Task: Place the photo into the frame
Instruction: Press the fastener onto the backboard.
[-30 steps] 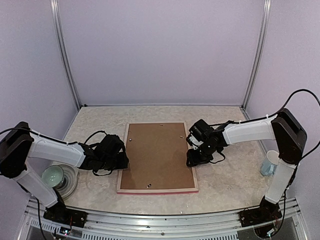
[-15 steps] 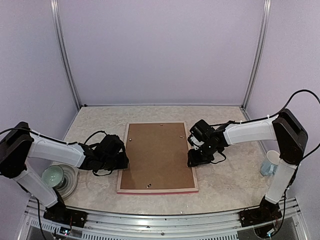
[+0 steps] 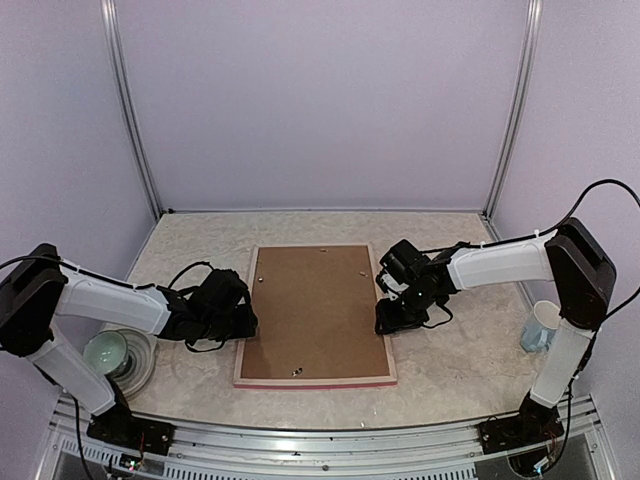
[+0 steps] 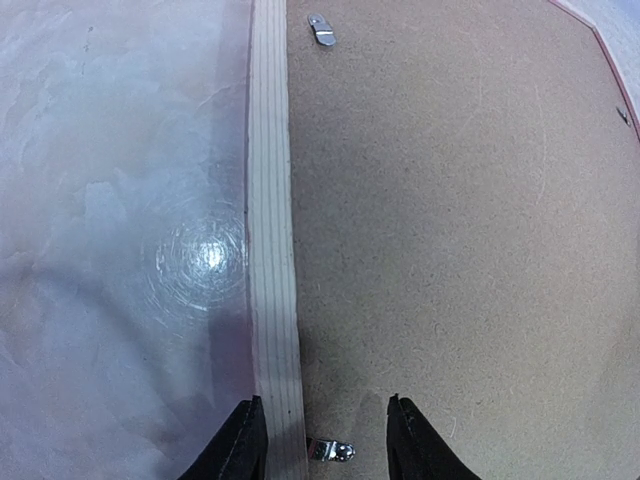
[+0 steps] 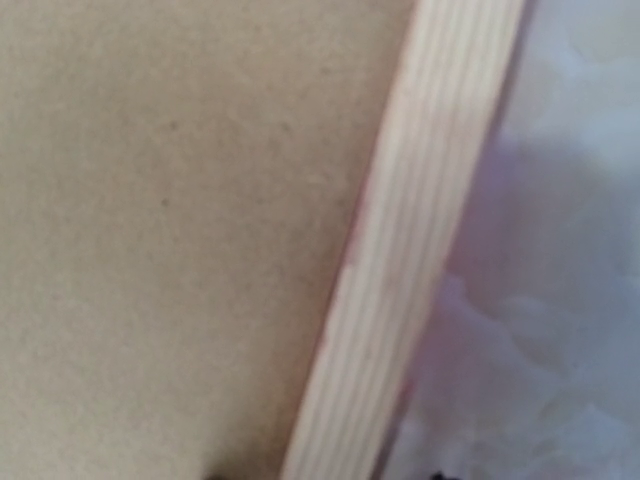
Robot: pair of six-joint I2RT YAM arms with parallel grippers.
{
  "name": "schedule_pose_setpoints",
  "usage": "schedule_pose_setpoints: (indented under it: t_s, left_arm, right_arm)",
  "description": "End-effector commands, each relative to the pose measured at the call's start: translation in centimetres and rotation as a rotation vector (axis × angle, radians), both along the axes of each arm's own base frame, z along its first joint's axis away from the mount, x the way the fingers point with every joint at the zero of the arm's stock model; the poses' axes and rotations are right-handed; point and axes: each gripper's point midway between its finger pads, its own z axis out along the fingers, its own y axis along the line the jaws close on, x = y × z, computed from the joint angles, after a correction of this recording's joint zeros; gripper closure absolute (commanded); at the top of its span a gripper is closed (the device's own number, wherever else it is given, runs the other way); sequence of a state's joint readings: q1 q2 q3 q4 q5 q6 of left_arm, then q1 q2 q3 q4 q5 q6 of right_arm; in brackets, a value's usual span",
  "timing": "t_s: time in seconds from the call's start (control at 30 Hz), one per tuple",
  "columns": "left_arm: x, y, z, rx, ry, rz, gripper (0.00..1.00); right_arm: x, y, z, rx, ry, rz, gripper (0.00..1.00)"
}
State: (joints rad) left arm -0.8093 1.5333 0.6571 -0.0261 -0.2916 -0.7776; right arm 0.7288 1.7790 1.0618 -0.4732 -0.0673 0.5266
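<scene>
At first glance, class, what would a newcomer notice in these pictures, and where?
The big frame lying face down in the middle, brown backing board up, draws the eye first. The left end effector and right end effector sit at its two long sides. A pale mug stands far right, a green bowl near left.

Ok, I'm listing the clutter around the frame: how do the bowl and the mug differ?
The bowl is green, low and wide; the mug is pale, tall and narrow. The bowl sits on a plate left of the frame; the mug stands directly on the table, far right. Both are upright and apart from the frame.
</scene>
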Motion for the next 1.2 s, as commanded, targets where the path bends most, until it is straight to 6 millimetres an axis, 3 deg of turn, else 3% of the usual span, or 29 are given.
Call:
schedule_pose_setpoints:
  t_s: [0.0, 0.27, 0.6, 1.17]
  left_arm:
    - [-1.7, 0.7, -2.1, 0.043, 0.07, -0.022, 0.58]
    - [-1.7, 0.7, -2.2, 0.044, 0.07, -0.022, 0.58]
    - [-1.7, 0.8, -2.1, 0.045, 0.068, -0.021, 0.58]
    - [-1.5, 0.7, -1.9, 0.043, 0.063, -0.022, 0.58]
  right_arm:
    - [-0.3, -0.3, -0.6, -0.001, 0.024, -0.015, 0.52]
    - [-0.4, -0.2, -0.9, 0.0, 0.032, -0.022, 0.51]
    - [-1.1, -0.8, -2.1, -0.008, 0.061, -0.046, 0.71]
    - [-0.6, -1.5, -1.4, -0.047, 0.033, -0.069, 0.78]
